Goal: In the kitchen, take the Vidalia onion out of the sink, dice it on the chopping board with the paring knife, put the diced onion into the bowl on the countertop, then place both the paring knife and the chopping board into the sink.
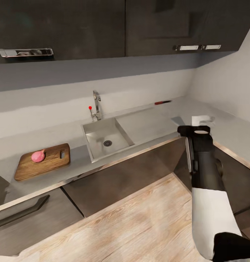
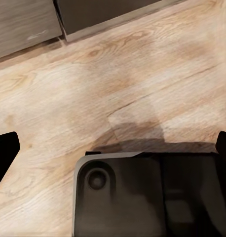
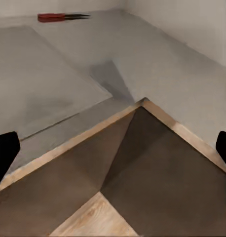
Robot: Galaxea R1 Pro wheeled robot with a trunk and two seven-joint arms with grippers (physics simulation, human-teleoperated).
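The pinkish Vidalia onion (image 1: 38, 156) lies on the wooden chopping board (image 1: 48, 163) at the left of the grey countertop (image 1: 75, 154). To its right, the steel sink (image 1: 115, 140) has nothing in its basin. The red-handled paring knife (image 1: 162, 102) (image 3: 61, 17) lies against the back wall beyond the drainboard. My right gripper (image 1: 202, 119) (image 3: 113, 150) hovers open over the counter's inner corner, well short of the knife. My left gripper (image 2: 113, 148) hangs open above the wooden floor. The bowl is out of view.
The chrome tap (image 1: 97, 105) with a red knob stands behind the sink. Dark wall cabinets (image 1: 103, 25) hang above. The counter turns a corner along the right wall (image 1: 230, 83). Dark base cabinets (image 1: 139, 167) and wooden floor (image 1: 139, 222) lie below.
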